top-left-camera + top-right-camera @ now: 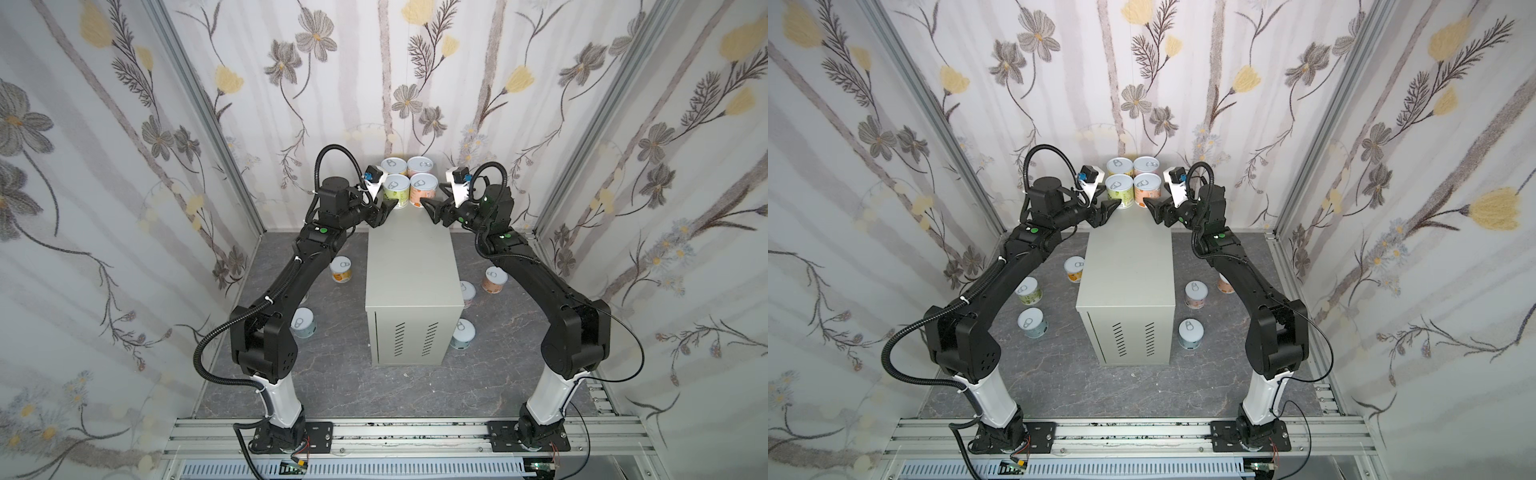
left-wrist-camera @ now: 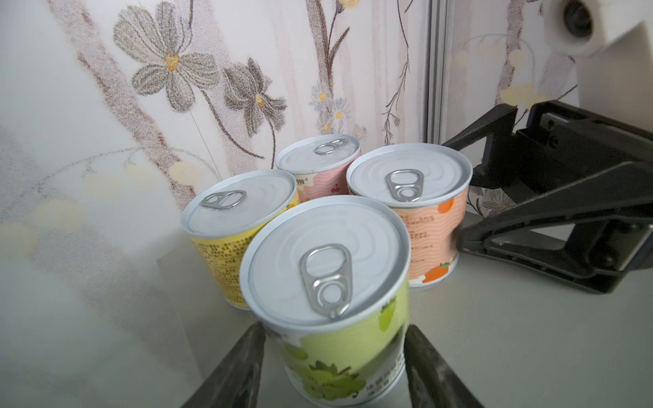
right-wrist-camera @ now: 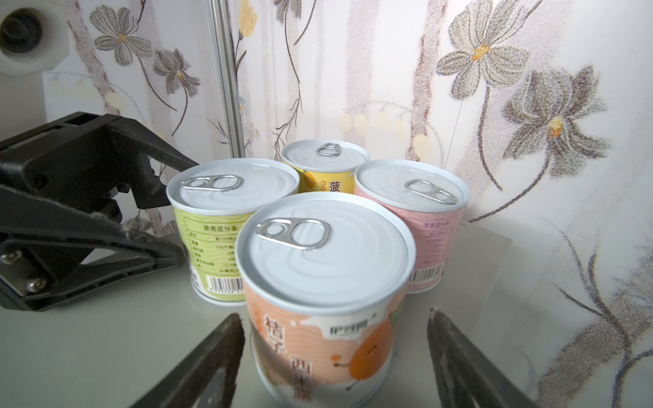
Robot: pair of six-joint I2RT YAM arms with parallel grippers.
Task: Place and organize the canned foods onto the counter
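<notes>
Four cans stand in a tight square at the far end of the counter point(image 1: 409, 266): yellow point(image 1: 393, 165), pink point(image 1: 420, 166), green point(image 1: 396, 191) and orange point(image 1: 424, 189). My left gripper point(image 2: 334, 335) is shut on the green can point(image 2: 328, 261), which rests on the counter top. My right gripper point(image 3: 335, 325) straddles the orange can point(image 3: 325, 254) and is open, with a clear gap beside one finger. Both top views show the two grippers point(image 1: 1111, 208) point(image 1: 1152, 208) facing each other across the counter's far end.
Several more cans stand on the dark marbled floor on both sides of the counter, such as a yellow-orange one point(image 1: 1074, 268), a light blue one point(image 1: 1032, 322) and a pink one point(image 1: 1196, 294). Floral walls close in on three sides.
</notes>
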